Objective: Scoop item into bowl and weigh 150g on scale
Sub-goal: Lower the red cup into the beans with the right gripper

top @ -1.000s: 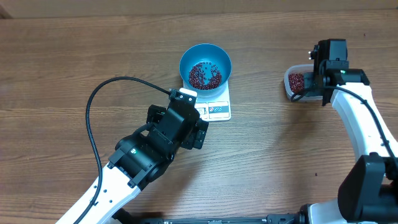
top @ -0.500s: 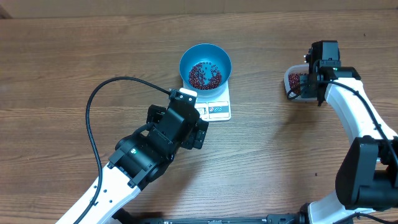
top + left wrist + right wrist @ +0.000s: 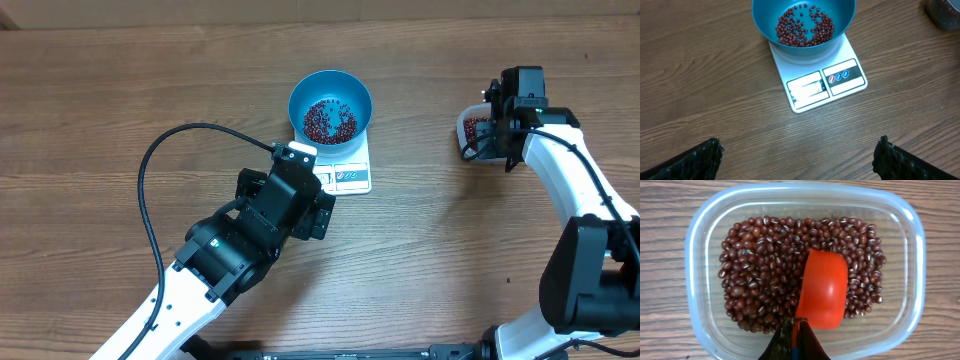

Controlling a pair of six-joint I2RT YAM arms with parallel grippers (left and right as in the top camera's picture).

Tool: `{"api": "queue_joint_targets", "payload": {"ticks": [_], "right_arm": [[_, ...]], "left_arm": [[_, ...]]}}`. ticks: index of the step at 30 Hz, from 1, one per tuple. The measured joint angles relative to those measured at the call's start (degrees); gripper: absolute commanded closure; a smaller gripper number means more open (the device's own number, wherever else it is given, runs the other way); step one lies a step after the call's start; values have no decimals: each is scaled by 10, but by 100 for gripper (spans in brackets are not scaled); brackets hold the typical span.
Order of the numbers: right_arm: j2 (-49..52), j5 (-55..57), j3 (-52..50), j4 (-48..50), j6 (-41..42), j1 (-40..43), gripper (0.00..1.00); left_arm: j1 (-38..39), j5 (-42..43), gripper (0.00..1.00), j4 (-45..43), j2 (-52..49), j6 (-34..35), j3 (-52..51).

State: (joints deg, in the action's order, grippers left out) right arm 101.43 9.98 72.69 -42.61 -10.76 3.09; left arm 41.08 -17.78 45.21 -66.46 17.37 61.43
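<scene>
Looking down on a brown wood-grain bench (image 3: 100, 100), boards running side to side, matte, evenly lit, with a thin pale strip showing past its far edge. Near the middle of the far half sits the white scale (image 3: 350, 175), square to the grain, its display panel and blue markings facing me. The blue bowl (image 3: 303, 95) stands on the scale's far part, upright, overhanging it a little. A thin layer of dark red-brown beans (image 3: 330, 121) lies across the bowl's bottom.

My left end effector (image 3: 797, 160) hovers just this side of the scale, fingers spread wide and empty, bare wood between them. The black cable (image 3: 150, 170) loops over the bench to the left of that arm.

Over on the right, well apart from the scale, the clear tub (image 3: 695, 245) rests flat on the wood with more beans (image 3: 760, 270) covering its floor. My right end effector (image 3: 795, 335) is clamped tight on the handle of the orange-red scoop (image 3: 824, 292), whose cup sits down among those beans, right of the tub's centre.
</scene>
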Motion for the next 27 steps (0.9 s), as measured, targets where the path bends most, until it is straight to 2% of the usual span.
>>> {"api": "queue_joint_targets", "payload": {"ticks": [27], "right_arm": [[1,-251,0,3,-26,114,96]], "left_arm": [[0,0,1,0,0,0,0]]}}
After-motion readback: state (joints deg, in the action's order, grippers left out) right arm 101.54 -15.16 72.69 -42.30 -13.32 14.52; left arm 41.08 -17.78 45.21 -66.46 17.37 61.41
